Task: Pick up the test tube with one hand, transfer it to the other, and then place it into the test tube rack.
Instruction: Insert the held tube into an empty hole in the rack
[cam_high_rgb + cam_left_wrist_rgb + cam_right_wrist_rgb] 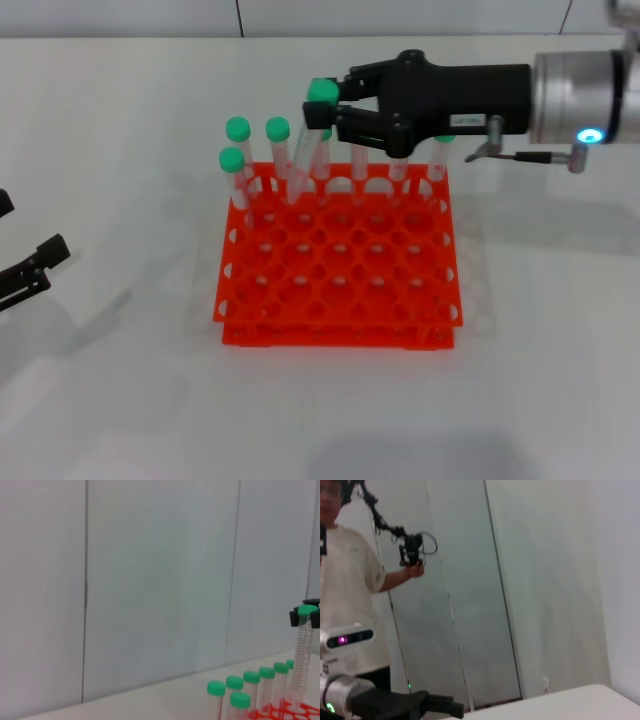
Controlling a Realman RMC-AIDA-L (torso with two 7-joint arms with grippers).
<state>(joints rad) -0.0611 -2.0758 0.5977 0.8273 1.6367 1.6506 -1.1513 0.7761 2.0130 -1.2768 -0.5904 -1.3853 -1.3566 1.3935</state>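
Observation:
The orange-red test tube rack (338,300) stands mid-table. My right gripper (335,100), black with a white label, reaches in from the right over the rack's far row. It is shut on the green-capped test tube (308,150) just below the cap. The tube leans, with its lower end down at a far-row hole. In the left wrist view the same tube (303,655) stands taller than its neighbours, with black fingertips (296,617) at its cap. My left gripper (30,230) sits open and empty at the table's left edge, well away from the rack.
Several other green-capped tubes (238,140) stand in the rack's far rows, some under the right gripper. The rack's near rows hold only bare holes. A person (350,590) holding a hand-held device stands beyond the table in the right wrist view.

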